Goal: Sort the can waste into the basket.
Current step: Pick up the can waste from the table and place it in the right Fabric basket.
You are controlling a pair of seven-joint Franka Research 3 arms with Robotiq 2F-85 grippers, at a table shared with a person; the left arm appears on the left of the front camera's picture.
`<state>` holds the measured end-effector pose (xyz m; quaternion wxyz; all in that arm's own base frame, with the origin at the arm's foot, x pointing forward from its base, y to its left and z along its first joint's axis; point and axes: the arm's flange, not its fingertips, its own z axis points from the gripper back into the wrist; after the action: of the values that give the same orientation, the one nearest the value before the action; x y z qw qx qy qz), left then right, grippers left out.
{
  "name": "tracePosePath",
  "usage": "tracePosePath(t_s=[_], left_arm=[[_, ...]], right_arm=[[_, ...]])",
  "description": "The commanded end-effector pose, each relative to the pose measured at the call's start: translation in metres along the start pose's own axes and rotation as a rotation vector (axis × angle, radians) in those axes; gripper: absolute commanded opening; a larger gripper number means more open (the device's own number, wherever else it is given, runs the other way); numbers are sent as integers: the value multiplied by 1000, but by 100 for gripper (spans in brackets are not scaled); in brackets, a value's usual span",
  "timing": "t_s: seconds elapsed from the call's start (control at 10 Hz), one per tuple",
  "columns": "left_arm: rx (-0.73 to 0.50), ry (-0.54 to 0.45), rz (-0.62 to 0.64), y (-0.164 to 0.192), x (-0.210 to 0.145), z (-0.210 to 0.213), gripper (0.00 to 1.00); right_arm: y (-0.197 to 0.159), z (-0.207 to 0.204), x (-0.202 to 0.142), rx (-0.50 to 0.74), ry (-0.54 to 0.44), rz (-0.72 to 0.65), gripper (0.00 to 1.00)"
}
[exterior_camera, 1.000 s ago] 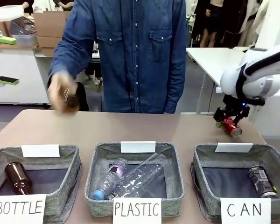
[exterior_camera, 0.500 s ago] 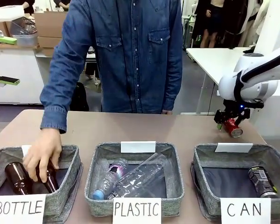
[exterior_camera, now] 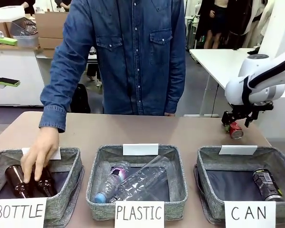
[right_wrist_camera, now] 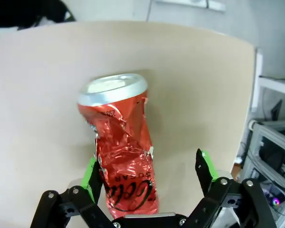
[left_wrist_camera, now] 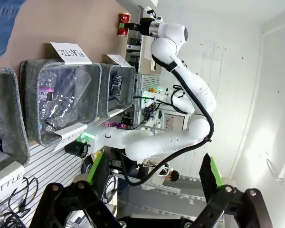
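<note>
Around the red can (right_wrist_camera: 121, 142), the right end effector (right_wrist_camera: 146, 166) gapes downward.

Brown bottles (exterior_camera: 18, 181) in BOTTLE basket (exterior_camera: 70, 187)

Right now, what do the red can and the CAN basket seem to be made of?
Red can: thin metal, probably aluminium, glossy red print, bare silver end; the creased, dented wall shows it. CAN basket: grey woven fabric, matte, dark floor; mottled weave and soft rim suggest cloth.
</note>
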<state>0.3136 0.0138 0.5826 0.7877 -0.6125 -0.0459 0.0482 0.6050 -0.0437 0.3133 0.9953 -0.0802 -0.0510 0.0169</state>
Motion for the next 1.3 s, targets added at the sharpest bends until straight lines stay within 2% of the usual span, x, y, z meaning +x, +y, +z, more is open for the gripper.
tracePosePath(t_s=[0.0,0.5,0.6,0.7,0.8,0.9,1.0,1.1,1.2], left_arm=[[7,10,-5,1,-4,2,100],[7,10,-5,1,-4,2,100],[7,10,-5,1,-4,2,100],[7,10,-5,1,-4,2,100],[7,10,-5,1,-4,2,100],[7,10,-5,1,-4,2,100],[7,10,-5,1,-4,2,100],[7,10,-5,1,-4,2,100],[7,10,-5,1,-4,2,100]], right_arm=[[7,-3,-5,-47,-16,-15,100],[12,-2,-3,-6,-33,-3,100],[12,0,-3,3,-53,10,40],[13,1,-3,13,-57,12,40],[13,1,-3,14,-55,17,0],[14,1,-4,17,-53,25,35],[14,1,-4,18,-52,27,0],[14,2,-4,15,-54,27,12],[14,4,-5,12,-64,33,0]])
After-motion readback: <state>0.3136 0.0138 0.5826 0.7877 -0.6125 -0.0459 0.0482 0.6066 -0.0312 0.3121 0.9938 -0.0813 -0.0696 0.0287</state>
